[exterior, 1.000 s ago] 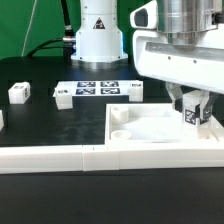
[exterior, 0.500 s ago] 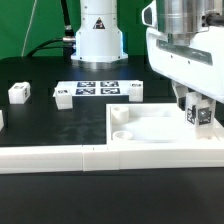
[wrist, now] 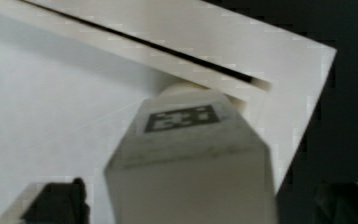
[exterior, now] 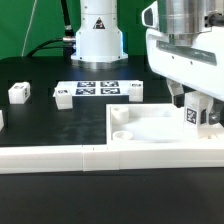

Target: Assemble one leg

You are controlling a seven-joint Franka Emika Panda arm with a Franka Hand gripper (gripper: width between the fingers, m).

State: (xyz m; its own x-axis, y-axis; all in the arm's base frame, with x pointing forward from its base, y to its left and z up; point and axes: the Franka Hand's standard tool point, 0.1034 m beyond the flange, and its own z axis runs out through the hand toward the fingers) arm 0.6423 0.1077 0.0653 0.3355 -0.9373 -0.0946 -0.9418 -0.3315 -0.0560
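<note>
panel wall (exterior: 160, 150) rims pincer (exterior: 198, 118); loose blocks (exterior: 19, 92) well apart, black tabletop (exterior: 40, 120) open.

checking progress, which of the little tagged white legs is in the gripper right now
The leg at the exterior view's right, between the open gripper fingers over the large white panel. The other legs lie loose on the black table.

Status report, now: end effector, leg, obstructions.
End effector open around the leg, over the white panel's corner at the exterior view's right. Leg upright, tag showing. Nothing seen in the way; four loose blocks sit apart.
</note>
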